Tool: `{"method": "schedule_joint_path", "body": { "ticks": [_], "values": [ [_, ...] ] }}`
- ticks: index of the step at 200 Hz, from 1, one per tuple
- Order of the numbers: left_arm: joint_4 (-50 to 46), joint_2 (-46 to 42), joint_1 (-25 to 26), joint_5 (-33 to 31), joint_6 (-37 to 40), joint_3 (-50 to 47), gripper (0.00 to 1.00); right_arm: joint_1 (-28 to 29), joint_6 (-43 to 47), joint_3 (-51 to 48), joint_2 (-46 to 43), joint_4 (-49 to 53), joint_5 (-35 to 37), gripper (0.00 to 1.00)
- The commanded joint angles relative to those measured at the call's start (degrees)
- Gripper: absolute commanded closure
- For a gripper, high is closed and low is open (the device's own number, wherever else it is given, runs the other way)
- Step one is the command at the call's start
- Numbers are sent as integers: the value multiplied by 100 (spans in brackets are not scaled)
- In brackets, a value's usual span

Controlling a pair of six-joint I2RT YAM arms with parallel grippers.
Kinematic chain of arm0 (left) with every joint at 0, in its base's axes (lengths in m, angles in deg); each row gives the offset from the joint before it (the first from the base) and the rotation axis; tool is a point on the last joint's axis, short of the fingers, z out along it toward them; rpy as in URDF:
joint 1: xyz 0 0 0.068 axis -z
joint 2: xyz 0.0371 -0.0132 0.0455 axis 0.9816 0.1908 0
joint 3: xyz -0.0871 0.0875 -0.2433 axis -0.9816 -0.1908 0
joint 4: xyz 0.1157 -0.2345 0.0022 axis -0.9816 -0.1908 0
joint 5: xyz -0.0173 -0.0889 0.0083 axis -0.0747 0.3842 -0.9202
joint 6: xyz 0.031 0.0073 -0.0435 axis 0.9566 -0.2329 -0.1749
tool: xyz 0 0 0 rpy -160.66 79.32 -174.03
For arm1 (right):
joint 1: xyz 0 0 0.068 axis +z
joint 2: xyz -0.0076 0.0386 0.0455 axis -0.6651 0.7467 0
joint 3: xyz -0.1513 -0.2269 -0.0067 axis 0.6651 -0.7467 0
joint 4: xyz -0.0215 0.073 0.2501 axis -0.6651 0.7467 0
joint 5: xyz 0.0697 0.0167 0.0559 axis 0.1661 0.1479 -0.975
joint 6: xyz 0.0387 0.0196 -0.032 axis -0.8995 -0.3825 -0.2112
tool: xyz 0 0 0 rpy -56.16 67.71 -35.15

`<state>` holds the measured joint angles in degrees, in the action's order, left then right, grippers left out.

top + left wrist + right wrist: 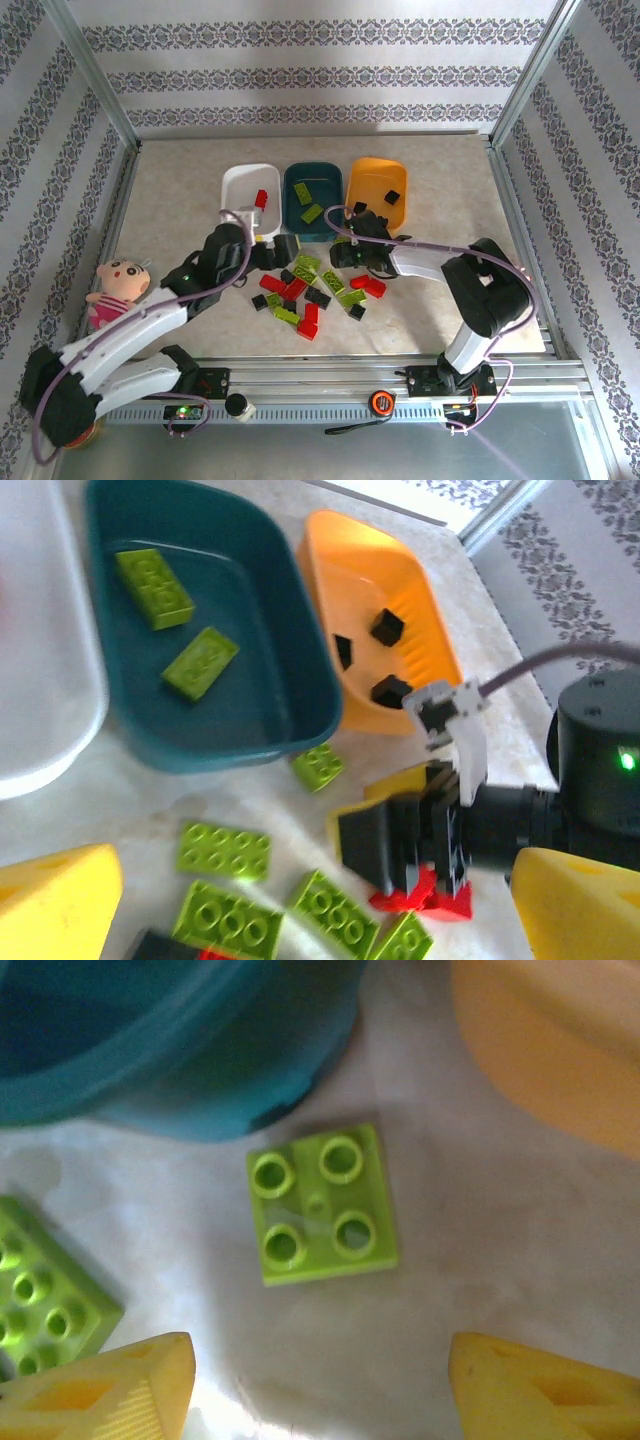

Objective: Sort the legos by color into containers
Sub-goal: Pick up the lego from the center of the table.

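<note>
The lime brick [320, 1205], lying just beside the teal tub [150, 1050] toward the far edge of the table [500, 1260], could be knocked aside if the open, empty right gripper [320, 1360] is lowered off-centre.

The left arm [130, 335] and right arm [480, 290] wear white shells with black joints. Purple-grey cables [545, 663] loop alongside, and small green lights [627, 759] glow. The left pincer [320, 920] and right pincer [320, 1400] have yellow ribbed wedge fingers [100, 1390].

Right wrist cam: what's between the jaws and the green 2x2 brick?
Bare tabletop. In the right wrist view, nothing lies between the open right gripper and the green 2x2 brick.
</note>
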<state>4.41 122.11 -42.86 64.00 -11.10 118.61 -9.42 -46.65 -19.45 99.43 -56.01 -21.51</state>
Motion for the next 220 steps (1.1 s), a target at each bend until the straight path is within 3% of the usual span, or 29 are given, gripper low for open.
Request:
{"method": "schedule_joint_path", "body": {
  "ticks": [1, 44, 88, 134, 166, 220],
  "values": [
    [-470, -561, -29, -531, -198, -404, 0, -20, 52, 221, 187, -348, 392, 33],
    [-743, -1433, -28, -800, -479, -1082, 0, -47, 211, 567, 624, -241, 643, 40],
    [-896, -1497, -28, -827, -532, -1162, 0, -6, 338, 714, 910, -217, 838, 46],
    [-810, -1502, -27, -722, -586, -1218, 0, 167, 555, 641, 797, -490, 1257, 39],
    [-801, -1541, -27, -730, -582, -1256, 0, 194, 651, 327, 527, -987, 1515, 41],
    [-794, -1532, -24, -733, -611, -1266, 0, 183, 716, 586, 859, -855, 1395, 43]
  ]
}}
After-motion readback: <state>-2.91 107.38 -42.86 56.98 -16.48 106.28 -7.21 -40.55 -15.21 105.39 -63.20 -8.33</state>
